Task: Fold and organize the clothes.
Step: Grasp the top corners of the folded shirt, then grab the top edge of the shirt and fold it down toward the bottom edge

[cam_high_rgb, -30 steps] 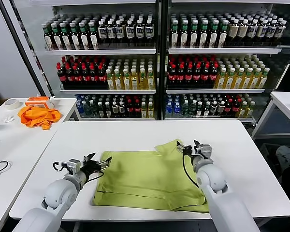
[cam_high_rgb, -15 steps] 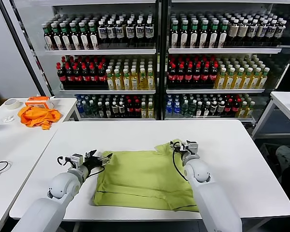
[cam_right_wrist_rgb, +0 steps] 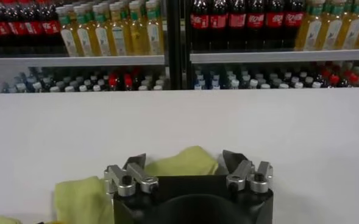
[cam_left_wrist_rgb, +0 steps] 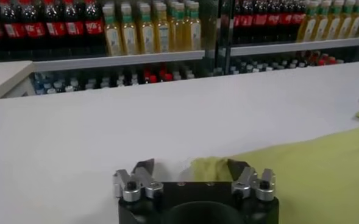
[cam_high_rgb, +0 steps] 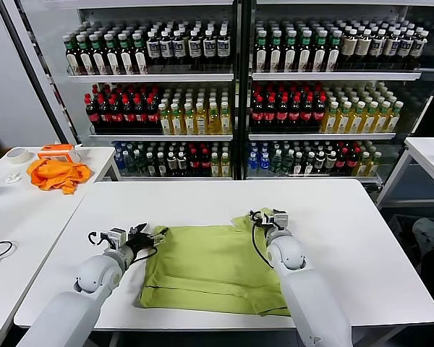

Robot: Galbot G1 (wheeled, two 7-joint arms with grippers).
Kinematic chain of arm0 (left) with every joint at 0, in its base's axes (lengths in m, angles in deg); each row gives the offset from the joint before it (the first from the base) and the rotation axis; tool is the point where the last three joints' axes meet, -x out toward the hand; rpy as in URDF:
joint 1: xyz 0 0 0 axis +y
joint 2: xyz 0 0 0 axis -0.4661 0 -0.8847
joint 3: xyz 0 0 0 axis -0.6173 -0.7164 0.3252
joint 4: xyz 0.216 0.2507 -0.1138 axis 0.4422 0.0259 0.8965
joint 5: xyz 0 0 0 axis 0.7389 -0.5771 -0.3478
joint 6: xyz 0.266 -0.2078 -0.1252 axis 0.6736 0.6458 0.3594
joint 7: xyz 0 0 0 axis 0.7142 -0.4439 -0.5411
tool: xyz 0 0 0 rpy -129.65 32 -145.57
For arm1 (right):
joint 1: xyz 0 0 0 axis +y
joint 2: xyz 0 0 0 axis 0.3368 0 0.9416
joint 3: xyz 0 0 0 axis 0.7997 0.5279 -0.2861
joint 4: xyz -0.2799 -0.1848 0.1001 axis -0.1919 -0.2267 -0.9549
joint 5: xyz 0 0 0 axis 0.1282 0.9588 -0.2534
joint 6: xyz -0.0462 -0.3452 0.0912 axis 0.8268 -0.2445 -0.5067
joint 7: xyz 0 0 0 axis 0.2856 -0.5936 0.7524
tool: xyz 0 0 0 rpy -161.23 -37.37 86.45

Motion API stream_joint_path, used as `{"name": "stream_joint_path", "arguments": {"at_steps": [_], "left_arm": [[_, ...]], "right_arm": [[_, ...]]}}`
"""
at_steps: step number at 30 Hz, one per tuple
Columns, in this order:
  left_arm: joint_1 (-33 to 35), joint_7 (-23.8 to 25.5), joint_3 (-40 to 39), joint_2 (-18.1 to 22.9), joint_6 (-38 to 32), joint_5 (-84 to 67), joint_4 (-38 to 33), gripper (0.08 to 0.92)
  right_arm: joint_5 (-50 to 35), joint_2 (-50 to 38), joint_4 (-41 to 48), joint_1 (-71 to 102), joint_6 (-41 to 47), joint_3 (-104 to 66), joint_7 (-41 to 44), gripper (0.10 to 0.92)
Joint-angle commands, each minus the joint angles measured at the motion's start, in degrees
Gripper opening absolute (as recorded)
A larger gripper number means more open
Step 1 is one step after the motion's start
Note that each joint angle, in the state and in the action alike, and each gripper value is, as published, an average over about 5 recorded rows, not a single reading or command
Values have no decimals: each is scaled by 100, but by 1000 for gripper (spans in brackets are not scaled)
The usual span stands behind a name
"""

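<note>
T-shirt [cam_high_rgb: 213, 267] lay flat on bench [cam_high_rgb: 362, 238]; left claw [cam_high_rgb: 156, 233] at 9 o'clock, right claw [cam_high_rgb: 259, 216] at 1 o'clock, both gaped empty over corners; a shallow pinch risked slipping off.

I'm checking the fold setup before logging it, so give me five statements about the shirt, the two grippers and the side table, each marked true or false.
1. The green T-shirt lies on the white table. True.
2. The left gripper is open at the shirt's far left corner. True.
3. The right gripper is parked off the table. False: it is open at the shirt's far right corner, over the raised sleeve.
4. The orange cloth lies on top of the T-shirt. False: it lies on a separate side table to the left.
5. A roll of tape sits near the orange cloth. True.
</note>
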Motion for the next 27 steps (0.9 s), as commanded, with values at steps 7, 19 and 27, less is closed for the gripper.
{"name": "stream_joint_path", "arguments": {"at_steps": [7,19,27], "left_arm": [[148,187,-25,48,-152,-24,-54,490],[66,127,33,-2,-691,-609,-336,145],[1255,61,391,-291,-1153,-702,-1458,81]], "right_arm": [[-139,-6,-30,47,101,43,23,437],[-361,-370,-873,330,-561,46,16,119],[-733,-1096,-2730,1411,-182,26,-100,110]]}}
